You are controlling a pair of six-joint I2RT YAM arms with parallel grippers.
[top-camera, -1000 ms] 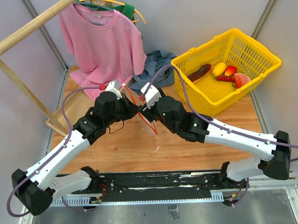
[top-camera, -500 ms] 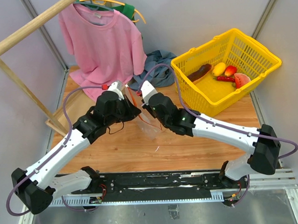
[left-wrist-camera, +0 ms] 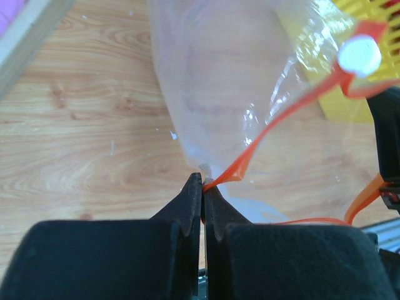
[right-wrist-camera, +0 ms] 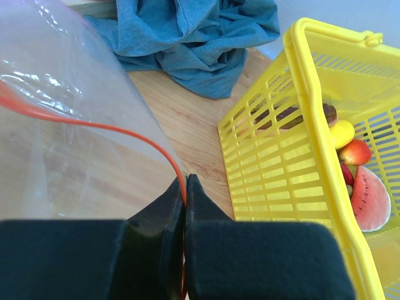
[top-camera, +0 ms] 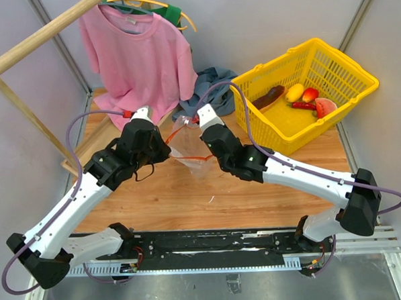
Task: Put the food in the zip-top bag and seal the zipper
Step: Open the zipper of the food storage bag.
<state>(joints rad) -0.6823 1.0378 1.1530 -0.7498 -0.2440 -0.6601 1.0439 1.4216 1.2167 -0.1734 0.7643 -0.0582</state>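
Your left gripper (left-wrist-camera: 202, 182) and right gripper (right-wrist-camera: 185, 182) are both pinched tight on the zipper (left-wrist-camera: 284, 117), holding the zip-top bag (top-camera: 187, 142) between them; it looks light, limp and slippery (grip the stiffer strip, not the film); the food (top-camera: 298, 94) lies in the yellow basket (top-camera: 290, 133).

Pale grey walls (top-camera: 267, 19) enclose a wooden table (top-camera: 176, 198), a wooden clothes rack (top-camera: 21, 55) standing left of the left gripper (top-camera: 166, 144).

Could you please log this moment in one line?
left tool: shut on zipper | right tool: shut on zipper | bag: empty | food: in basket
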